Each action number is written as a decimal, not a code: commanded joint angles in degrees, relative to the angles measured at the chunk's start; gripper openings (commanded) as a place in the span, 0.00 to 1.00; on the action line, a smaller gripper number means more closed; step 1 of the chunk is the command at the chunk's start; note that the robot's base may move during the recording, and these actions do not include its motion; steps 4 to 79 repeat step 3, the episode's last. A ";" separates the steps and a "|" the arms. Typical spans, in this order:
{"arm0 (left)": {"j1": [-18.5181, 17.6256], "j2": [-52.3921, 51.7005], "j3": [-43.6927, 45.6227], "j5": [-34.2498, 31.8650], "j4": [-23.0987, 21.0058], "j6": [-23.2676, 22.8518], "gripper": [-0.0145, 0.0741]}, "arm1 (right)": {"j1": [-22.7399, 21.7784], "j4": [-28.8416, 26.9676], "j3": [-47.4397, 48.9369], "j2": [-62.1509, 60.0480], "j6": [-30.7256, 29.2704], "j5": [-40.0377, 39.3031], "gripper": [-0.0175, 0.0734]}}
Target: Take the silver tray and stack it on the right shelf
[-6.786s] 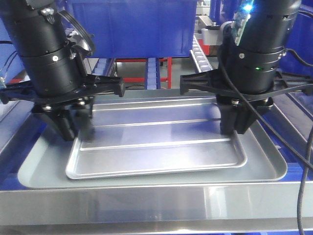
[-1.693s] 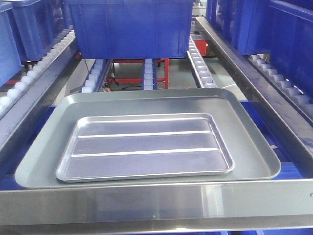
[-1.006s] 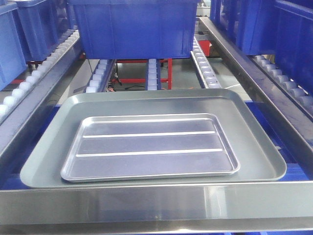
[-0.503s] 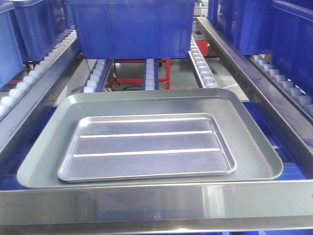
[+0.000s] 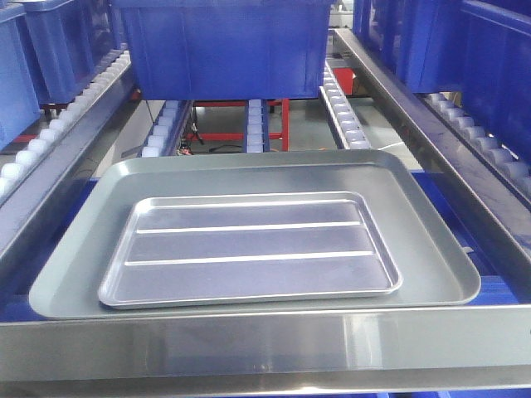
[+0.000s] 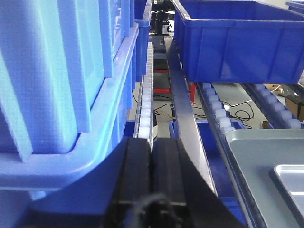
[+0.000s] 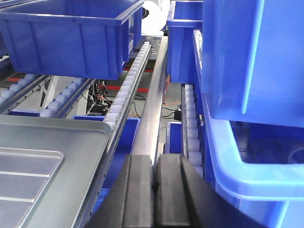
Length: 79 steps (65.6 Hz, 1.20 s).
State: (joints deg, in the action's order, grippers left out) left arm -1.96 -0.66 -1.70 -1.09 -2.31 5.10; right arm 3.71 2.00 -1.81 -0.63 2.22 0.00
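silver tray (image 6: 290, 178) cropped, left claw (image 6: 151, 156) base cropped

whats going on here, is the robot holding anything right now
No. The silver tray lies flat inside the larger grey tray on the shelf straight ahead, behind its steel front lip. Neither arm shows in the front view. The left gripper and right gripper are both shut on nothing, each off to its own side of the trays, pointing along the roller tracks toward the blue bins.

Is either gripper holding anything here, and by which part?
Nothing is held. Left gripper and right gripper are shut and empty; the silver tray lies untouched.
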 commanded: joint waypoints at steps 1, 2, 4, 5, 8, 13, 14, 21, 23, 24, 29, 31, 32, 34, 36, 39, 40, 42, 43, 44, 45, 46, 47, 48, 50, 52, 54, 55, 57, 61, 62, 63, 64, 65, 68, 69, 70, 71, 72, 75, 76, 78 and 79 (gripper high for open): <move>-0.44 -0.72 -1.45 -5.14 0.00 0.22 0.06 | -0.47 0.50 0.12 -1.04 0.10 -4.85 0.25; -0.44 -0.72 -1.45 -5.14 0.00 0.22 0.06 | -0.47 0.50 0.12 -1.04 0.10 -4.85 0.25; -0.44 -0.72 -1.45 -5.14 0.00 0.22 0.06 | -0.47 0.50 0.12 -1.04 0.10 -4.85 0.25; -0.44 -0.72 -1.45 -5.14 0.00 0.22 0.06 | -0.47 0.50 0.12 -1.04 0.10 -4.85 0.25; -0.44 -0.72 -1.45 -5.14 0.00 0.22 0.06 | -0.47 0.50 0.12 -1.04 0.10 -4.85 0.25; -0.44 -0.72 -1.45 -5.14 0.00 0.22 0.06 | -0.47 0.50 0.12 -1.04 0.10 -4.85 0.25; -0.44 -0.72 -1.45 -5.14 0.00 0.22 0.06 | -0.47 0.50 0.12 -1.04 0.10 -4.85 0.25; -0.44 -0.72 -1.45 -5.14 0.00 0.22 0.06 | -0.47 0.50 0.12 -1.04 0.10 -4.85 0.25; -0.44 -0.72 -1.45 -5.14 0.00 0.22 0.06 | -0.47 0.50 0.12 -1.04 0.10 -4.85 0.25; -0.44 -0.72 -1.45 -5.14 0.00 0.22 0.06 | -0.47 0.50 0.12 -1.04 0.10 -4.85 0.25; -0.44 -0.72 -1.45 -5.14 0.00 0.22 0.06 | -0.47 0.50 0.12 -1.04 0.10 -4.85 0.25; -0.44 -0.72 -1.45 -5.14 0.00 0.22 0.06 | -0.47 0.50 0.12 -1.04 0.10 -4.85 0.25; -0.44 -0.72 -1.45 -5.14 0.00 0.22 0.06 | -0.47 0.50 0.12 -1.04 0.10 -4.85 0.25; -0.44 -0.72 -1.45 -5.14 0.00 0.22 0.06 | -0.47 0.50 0.12 -1.04 0.10 -4.85 0.25; -0.44 -0.72 -1.45 -5.14 0.00 0.22 0.06 | -0.47 0.50 0.12 -1.04 0.10 -4.85 0.25; -0.44 -0.72 -1.45 -5.14 0.00 0.22 0.06 | -0.47 0.50 0.12 -1.04 0.10 -4.85 0.25; -0.44 -0.72 -1.45 -5.14 0.00 0.22 0.06 | -0.47 0.50 0.12 -1.04 0.10 -4.85 0.25; -0.44 -0.72 -1.45 -5.14 0.00 0.22 0.06 | -0.47 0.50 0.12 -1.04 0.10 -4.85 0.25; -0.44 -0.72 -1.45 -5.14 0.00 0.22 0.06 | -0.47 0.50 0.12 -1.04 0.10 -4.85 0.25; -0.44 -0.72 -1.45 -5.14 0.00 0.22 0.06 | -0.47 0.50 0.12 -1.04 0.10 -4.85 0.25; -0.44 -0.72 -1.45 -5.14 0.00 0.22 0.06 | -0.47 0.50 0.12 -1.04 0.10 -4.85 0.25; -0.44 -0.72 -1.45 -5.14 0.00 0.22 0.06 | -0.47 0.50 0.12 -1.04 0.10 -4.85 0.25; -0.44 -0.72 -1.45 -5.14 0.00 0.22 0.06 | -0.47 0.50 0.12 -1.04 0.10 -4.85 0.25; -0.44 -0.72 -1.45 -5.14 0.00 0.22 0.06 | -0.47 0.50 0.12 -1.04 0.10 -4.85 0.25; -0.44 -0.72 -1.45 -5.14 0.00 0.22 0.06 | -0.47 0.50 0.12 -1.04 0.10 -4.85 0.25; -0.44 -0.72 -1.45 -5.14 0.00 0.22 0.06 | -0.47 0.50 0.12 -1.04 0.10 -4.85 0.25; -0.44 -0.72 -1.45 -5.14 0.00 0.22 0.06 | -0.47 0.50 0.12 -1.04 0.10 -4.85 0.25; -0.44 -0.72 -1.45 -5.14 0.00 0.22 0.06 | -0.47 0.50 0.12 -1.04 0.10 -4.85 0.25; -0.44 -0.72 -1.45 -5.14 0.00 0.22 0.06 | -0.47 0.50 0.12 -1.04 0.10 -4.85 0.25; -0.44 -0.72 -1.45 -5.14 0.00 0.22 0.06 | -0.47 0.50 0.12 -1.04 0.10 -4.85 0.25; -0.44 -0.72 -1.45 -5.14 0.00 0.22 0.06 | -0.47 0.50 0.12 -1.04 0.10 -4.85 0.25; -0.44 -0.72 -1.45 -5.14 0.00 0.22 0.06 | -0.47 0.50 0.12 -1.04 0.10 -4.85 0.25; -0.44 -0.72 -1.45 -5.14 0.00 0.22 0.06 | -0.47 0.50 0.12 -1.04 0.10 -4.85 0.25; -0.44 -0.72 -1.45 -5.14 0.00 0.22 0.06 | -0.47 0.50 0.12 -1.04 0.10 -4.85 0.25; -0.44 -0.72 -1.45 -5.14 0.00 0.22 0.06 | -0.47 0.50 0.12 -1.04 0.10 -4.85 0.25; -0.44 -0.72 -1.45 -5.14 0.00 0.22 0.06 | -0.47 0.50 0.12 -1.04 0.10 -4.85 0.25; -0.44 -0.72 -1.45 -5.14 0.00 0.22 0.06 | -0.47 0.50 0.12 -1.04 0.10 -4.85 0.25; -0.44 -0.72 -1.45 -5.14 0.00 0.22 0.06 | -0.47 0.50 0.12 -1.04 0.10 -4.85 0.25; -0.44 -0.72 -1.45 -5.14 0.00 0.22 0.06 | -0.47 0.50 0.12 -1.04 0.10 -4.85 0.25; -0.44 -0.72 -1.45 -5.14 0.00 0.22 0.06 | -0.47 0.50 0.12 -1.04 0.10 -4.85 0.25; -0.44 -0.72 -1.45 -5.14 0.00 0.22 0.06 | -0.47 0.50 0.12 -1.04 0.10 -4.85 0.25; -0.44 -0.72 -1.45 -5.14 0.00 0.22 0.06 | -0.47 0.50 0.12 -1.04 0.10 -4.85 0.25; -0.44 -0.72 -1.45 -5.14 0.00 0.22 0.06 | -0.47 0.50 0.12 -1.04 0.10 -4.85 0.25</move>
